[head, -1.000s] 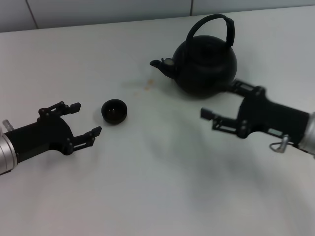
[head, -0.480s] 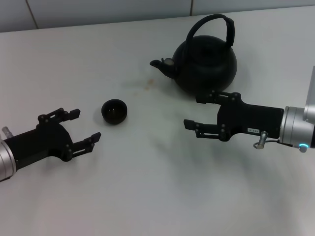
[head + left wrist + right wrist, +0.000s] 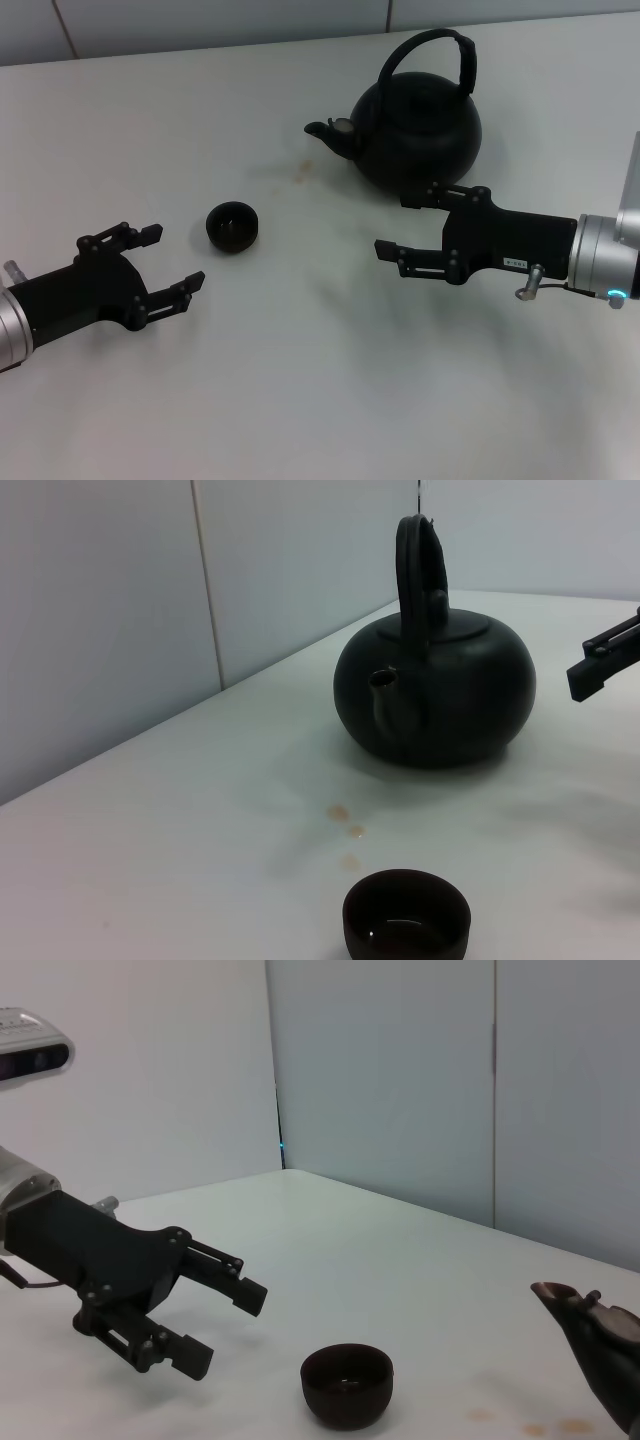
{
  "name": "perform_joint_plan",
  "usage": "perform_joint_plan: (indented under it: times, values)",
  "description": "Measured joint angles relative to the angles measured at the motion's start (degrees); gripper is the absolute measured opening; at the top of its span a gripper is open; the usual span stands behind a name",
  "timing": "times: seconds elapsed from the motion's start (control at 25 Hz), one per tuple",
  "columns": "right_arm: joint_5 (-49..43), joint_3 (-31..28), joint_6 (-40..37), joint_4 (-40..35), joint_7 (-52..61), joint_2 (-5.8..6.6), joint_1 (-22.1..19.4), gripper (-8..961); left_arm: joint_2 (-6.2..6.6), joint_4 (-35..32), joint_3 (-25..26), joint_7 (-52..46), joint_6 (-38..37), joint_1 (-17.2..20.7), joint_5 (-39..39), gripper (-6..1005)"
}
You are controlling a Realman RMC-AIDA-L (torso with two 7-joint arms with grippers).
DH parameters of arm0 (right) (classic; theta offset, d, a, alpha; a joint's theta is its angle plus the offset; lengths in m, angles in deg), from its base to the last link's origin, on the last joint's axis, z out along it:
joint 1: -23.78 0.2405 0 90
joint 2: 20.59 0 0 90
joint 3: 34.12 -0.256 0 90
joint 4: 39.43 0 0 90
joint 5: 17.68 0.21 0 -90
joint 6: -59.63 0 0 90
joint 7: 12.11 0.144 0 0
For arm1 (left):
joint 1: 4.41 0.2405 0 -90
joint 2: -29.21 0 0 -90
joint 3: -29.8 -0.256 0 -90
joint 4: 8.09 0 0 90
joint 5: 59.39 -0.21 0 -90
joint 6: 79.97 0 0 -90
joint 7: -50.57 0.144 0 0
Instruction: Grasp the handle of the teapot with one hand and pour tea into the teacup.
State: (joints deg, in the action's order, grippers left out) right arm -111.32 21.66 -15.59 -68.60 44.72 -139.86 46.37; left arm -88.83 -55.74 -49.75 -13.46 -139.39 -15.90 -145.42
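The black teapot (image 3: 415, 130) stands upright at the back right of the white table, spout (image 3: 325, 131) pointing left; it also shows in the left wrist view (image 3: 435, 695). Its arched handle (image 3: 440, 45) stands free over the lid. The tiny black teacup (image 3: 232, 226) sits left of centre and shows in both wrist views (image 3: 406, 917) (image 3: 347, 1384). My right gripper (image 3: 400, 225) is open and empty, just in front of the teapot's body, pointing left. My left gripper (image 3: 170, 260) is open and empty, in front and left of the cup; it also shows in the right wrist view (image 3: 215, 1325).
Small brownish stains (image 3: 297, 178) mark the table between the spout and the cup. A pale tiled wall (image 3: 200, 20) runs along the table's far edge.
My right gripper swung from pointing back-left to pointing left and moved leftward in front of the teapot, then held still. My left gripper drew back slightly toward me.
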Motion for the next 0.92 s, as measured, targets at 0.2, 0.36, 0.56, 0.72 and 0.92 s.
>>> perform_joint_plan:
  times: [0.2,0.36,0.56,0.72,0.92]
  values:
    - [0.0,-0.4,0.0,0.0,0.0,0.00,0.0,776,0.00,0.2,0.0,0.0,0.0,0.0,0.0,792]
    - [0.0,-0.4,0.0,0.0,0.0,0.00,0.0,776,0.00,0.2,0.0,0.0,0.0,0.0,0.0,791]
    - [0.0,-0.5,0.0,0.0,0.0,0.00,0.0,777,0.00,0.1,0.0,-0.2,0.0,0.0,0.0,791]
    - [0.0,-0.5,0.0,0.0,0.1,0.00,0.0,777,0.00,0.1,0.0,-0.2,0.0,0.1,0.0,791]
    - [0.0,-0.5,0.0,0.0,0.1,0.00,0.0,776,0.00,0.0,0.0,-0.2,0.0,0.1,0.0,791]
